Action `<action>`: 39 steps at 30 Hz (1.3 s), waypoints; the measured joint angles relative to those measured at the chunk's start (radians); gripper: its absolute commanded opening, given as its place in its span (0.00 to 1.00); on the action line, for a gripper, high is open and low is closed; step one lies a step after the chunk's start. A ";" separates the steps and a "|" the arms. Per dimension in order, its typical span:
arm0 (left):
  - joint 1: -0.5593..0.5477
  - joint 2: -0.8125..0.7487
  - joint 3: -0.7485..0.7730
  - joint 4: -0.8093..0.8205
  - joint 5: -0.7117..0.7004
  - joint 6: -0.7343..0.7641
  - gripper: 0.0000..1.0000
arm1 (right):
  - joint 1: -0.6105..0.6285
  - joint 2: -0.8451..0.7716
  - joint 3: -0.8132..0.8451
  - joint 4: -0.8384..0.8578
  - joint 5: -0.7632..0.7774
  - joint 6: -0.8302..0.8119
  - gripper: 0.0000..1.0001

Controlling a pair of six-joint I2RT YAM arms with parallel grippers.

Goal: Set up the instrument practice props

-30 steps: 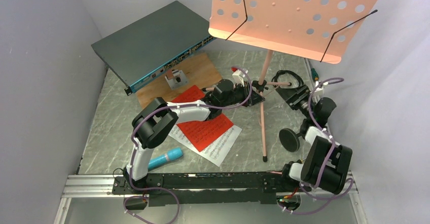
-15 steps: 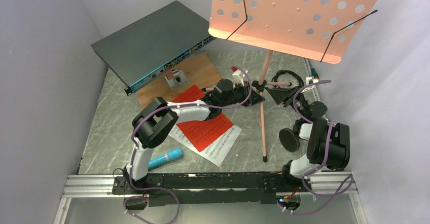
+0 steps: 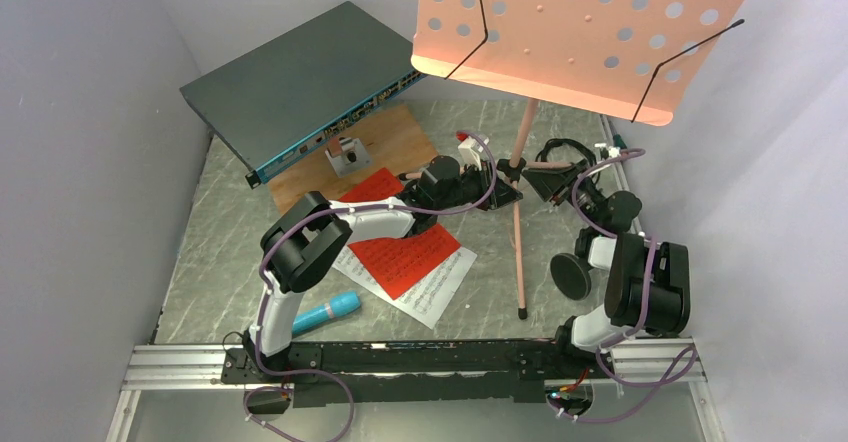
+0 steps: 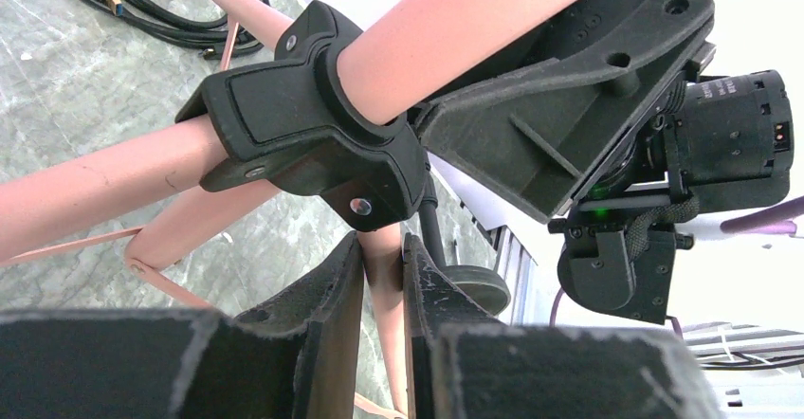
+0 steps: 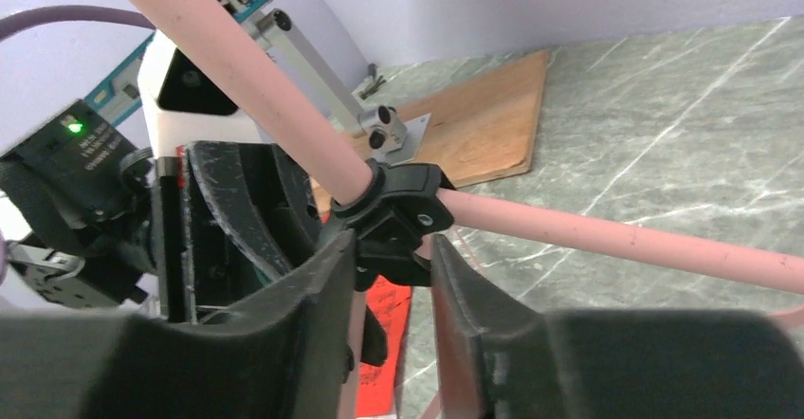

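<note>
Far left, the grey network switch (image 3: 300, 87) and the wooden board (image 3: 400, 137) with its small bracket lie at 10 o'clock from the tripod, apart from the work. The cyan-blue microphone (image 3: 327, 312) lies flat on the bench (image 3: 215, 252), at 7 o'clock of the red and white sheet-music pages (image 3: 405, 257). The pages are spread loose beside the left arm, and neither prop is on its holder yet.

The left gripper (image 4: 382, 248) reaches in from 9 o'clock. Its fingers (image 4: 332, 286) are clenched on a pink leg of the salmon-pink music stand (image 3: 600, 62), just under the black tripod hub (image 4: 313, 144). That hold is likely meant to steady the upright stand.

The right gripper (image 5: 393, 248) comes in from 3 o'clock with its fingers parted either side of that hub. Whether they press on it I cannot tell. It probably means to brace or adjust the legs. The black round-base mic stand (image 3: 572, 275) waits at 5 o'clock of the hub, near the right arm.
</note>
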State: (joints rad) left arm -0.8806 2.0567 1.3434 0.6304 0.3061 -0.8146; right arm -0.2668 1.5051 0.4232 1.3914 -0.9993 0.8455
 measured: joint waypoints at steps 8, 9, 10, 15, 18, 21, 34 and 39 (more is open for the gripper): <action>0.000 0.000 0.000 -0.001 -0.001 0.001 0.00 | -0.010 -0.045 0.077 -0.274 0.026 0.080 0.00; 0.000 0.000 0.000 -0.001 -0.002 0.002 0.00 | -0.013 -0.055 0.101 -0.365 0.024 0.111 0.00; 0.000 0.000 0.002 -0.001 -0.005 0.002 0.00 | -0.015 -0.061 0.133 -0.472 0.023 0.139 0.00; 0.001 0.008 0.013 -0.003 -0.015 0.005 0.00 | -0.022 -0.079 0.281 -0.964 0.047 0.237 0.00; 0.001 0.010 0.014 -0.003 -0.014 0.005 0.00 | -0.009 -0.129 0.321 -1.181 0.144 0.240 0.00; 0.001 0.010 0.014 -0.003 -0.013 0.005 0.00 | 0.000 -0.146 0.345 -1.277 0.196 0.239 0.00; 0.003 0.010 0.013 -0.001 -0.007 0.005 0.00 | -0.027 -0.023 0.275 -1.434 0.363 0.108 0.21; 0.003 0.010 0.013 -0.002 -0.006 0.005 0.00 | -0.005 -0.177 0.226 -1.374 0.423 -0.060 0.55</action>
State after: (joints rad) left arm -0.8776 2.0663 1.3563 0.6289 0.2996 -0.8097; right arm -0.2718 1.3281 0.6495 0.0174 -0.5758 0.7856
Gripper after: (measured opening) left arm 0.224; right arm 0.362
